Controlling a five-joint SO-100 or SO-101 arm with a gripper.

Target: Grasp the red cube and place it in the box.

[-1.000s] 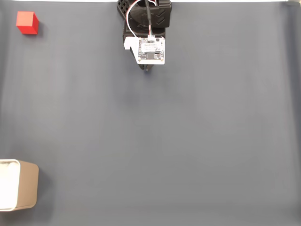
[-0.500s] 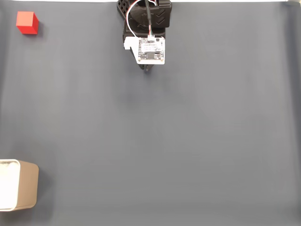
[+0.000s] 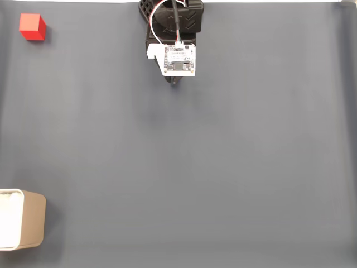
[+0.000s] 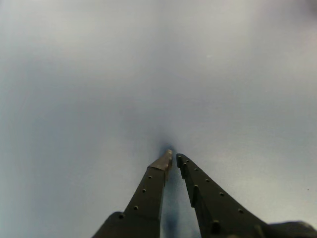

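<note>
Cube point(image 3: 32, 27) sat untouched at the fixed view's top left, box point(image 3: 33, 226) at bottom left. My claw point(image 4: 172, 157) was clenched, empty. Next I'd judge: swing left, open.

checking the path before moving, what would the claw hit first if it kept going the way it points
Probably just the grey mat: in the wrist view the claw points down at bare surface, tips nearly together. The red cube and the box sit far off to the side in the fixed view.

Matte red cube point(image 3: 32, 27), cardboard-sided box point(image 3: 33, 226)
</note>
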